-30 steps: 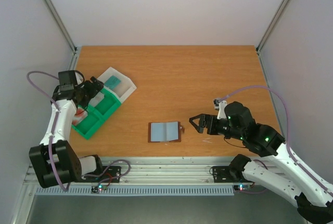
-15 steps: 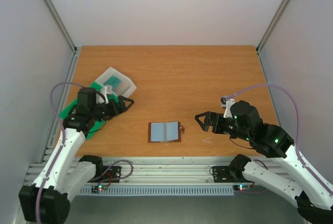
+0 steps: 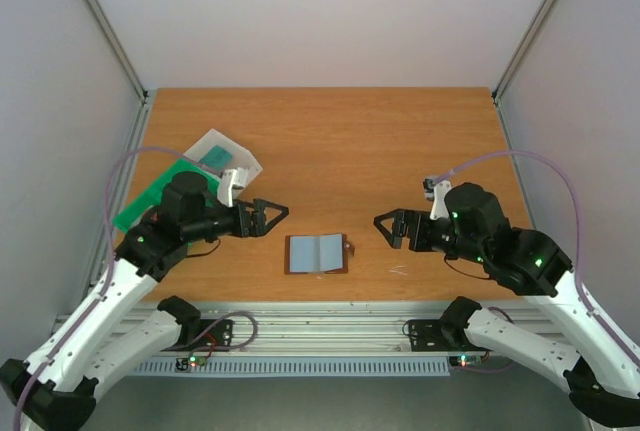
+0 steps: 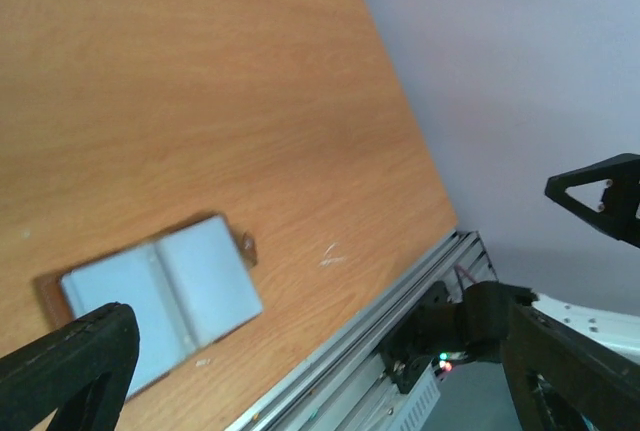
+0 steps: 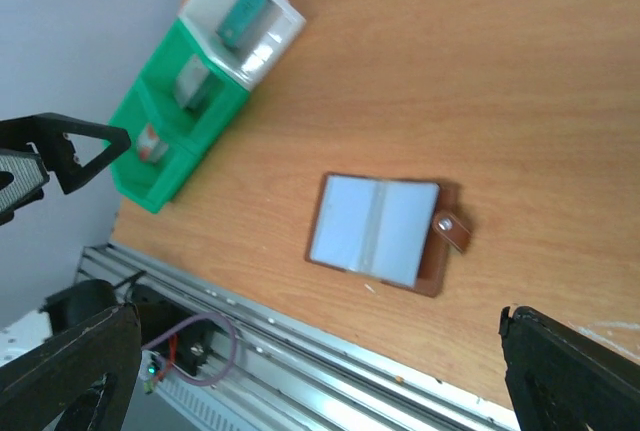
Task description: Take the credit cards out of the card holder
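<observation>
Card holder [image 3: 317, 253]: was seen lying open and flat on the counter [image 3: 400, 141] near its front edge, grey-blue faces up, between the two grippers and touched by neither
Left gripper [image 3: 272, 217]: was held spread wide and empty, near the holder's left side
Right gripper [image 3: 388, 230]: was likewise spread wide and empty, to the right of the holder's strap tab [image 5: 452, 230]
Credit cards: a pale teal card [image 5: 240, 13] was seen in the clear box [image 5: 270, 46] and a red item [image 5: 150, 141] in the green tray [image 5: 180, 169], both well apart from the holder; no card could be made out on the holder's faces
Risk: if a card were left tucked in a pocket, the light holder could be dragged or folded shut by a one-sided pinch, since nothing was pinning it down; the two grippers could also be brought into contact over it
Hidden: the pocket interiors could not be read; the left wrist view was blurred; much of the tray was covered by the left arm in the top view; the red item was too small to be confirmed as a card
</observation>
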